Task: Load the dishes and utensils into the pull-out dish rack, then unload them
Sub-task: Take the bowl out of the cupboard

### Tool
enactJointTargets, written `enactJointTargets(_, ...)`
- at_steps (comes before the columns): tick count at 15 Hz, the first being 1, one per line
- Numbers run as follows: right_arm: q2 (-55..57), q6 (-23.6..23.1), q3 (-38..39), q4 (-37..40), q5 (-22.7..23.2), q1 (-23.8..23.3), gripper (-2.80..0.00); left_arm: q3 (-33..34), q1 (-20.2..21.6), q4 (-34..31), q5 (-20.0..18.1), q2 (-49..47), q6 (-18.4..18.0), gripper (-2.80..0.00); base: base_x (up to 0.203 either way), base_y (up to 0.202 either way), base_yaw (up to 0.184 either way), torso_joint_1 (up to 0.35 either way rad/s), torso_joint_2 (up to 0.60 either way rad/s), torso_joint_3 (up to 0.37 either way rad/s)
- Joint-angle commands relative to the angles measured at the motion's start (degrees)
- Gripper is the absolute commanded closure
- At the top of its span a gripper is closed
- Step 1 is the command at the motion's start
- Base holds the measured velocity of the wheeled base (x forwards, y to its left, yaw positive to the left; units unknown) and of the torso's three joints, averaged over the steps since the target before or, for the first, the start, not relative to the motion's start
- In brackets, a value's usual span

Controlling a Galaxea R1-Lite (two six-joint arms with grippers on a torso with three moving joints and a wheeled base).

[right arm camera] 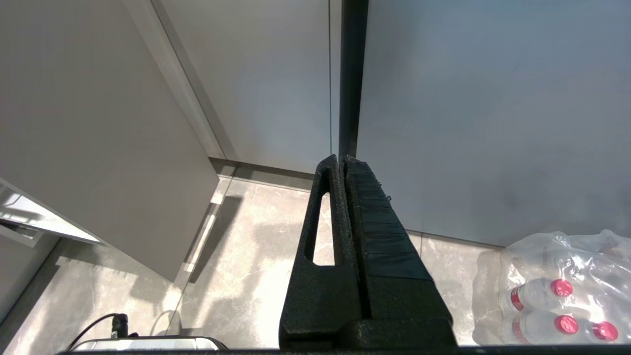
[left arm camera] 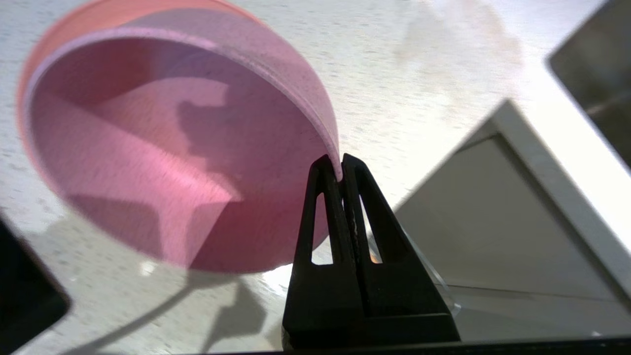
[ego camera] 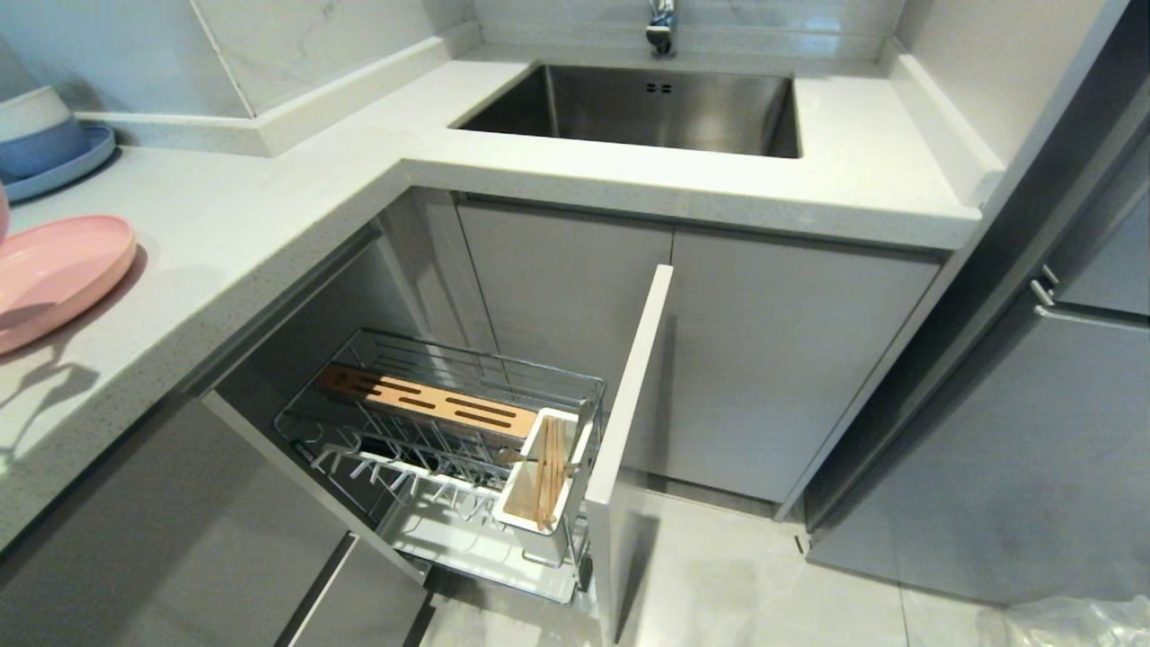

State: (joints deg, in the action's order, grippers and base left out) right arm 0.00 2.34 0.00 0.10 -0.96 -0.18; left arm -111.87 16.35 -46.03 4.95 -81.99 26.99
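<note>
L gripper (left arm camera: 333,165) was clamped on the pink bowl (left arm camera: 162,148) rim, bowl tilted over the counter (left arm camera: 419,74); rack (ego camera: 449,422) lay lower right. R gripper (right arm camera: 340,165) closed, idle.

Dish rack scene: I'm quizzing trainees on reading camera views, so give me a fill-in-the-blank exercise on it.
1. The left tool is shut on the rim of the pink ____.
2. The chopsticks stand in the white ____ of the rack.
3. The pink plate lies on the ____.
4. The right tool is shut and holds ____.

Missing: bowl; holder; counter; nothing
</note>
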Motion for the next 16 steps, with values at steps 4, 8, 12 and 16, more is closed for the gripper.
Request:
enactJointTargets(4, 0.0, 0.0, 0.1, 0.0, 0.0, 0.0, 0.0, -0.5, 6.5, -0.3, -4.7, -4.9, -5.0, 0.0, 0.0, 0.0, 0.0, 0.0, 0.0, 0.0)
enactJointTargets(8, 0.0, 0.0, 0.1, 0.0, 0.0, 0.0, 0.0, -0.5, 7.0, -1.3, -5.4, -7.3, -7.1, 0.0, 0.0, 0.0, 0.0, 0.0, 0.0, 0.0)
enactJointTargets(12, 0.0, 0.0, 0.1, 0.0, 0.0, 0.0, 0.0, -0.5, 7.0, -2.7, -5.3, -8.0, -8.2, 0.0, 0.0, 0.0, 0.0, 0.0, 0.0, 0.0)
enactJointTargets(16, 0.0, 0.0, 0.1, 0.0, 0.0, 0.0, 0.0, -0.5, 7.0, -3.3, -5.3, -8.3, -8.3, 0.0, 0.0, 0.0, 0.0, 0.0, 0.0, 0.0)
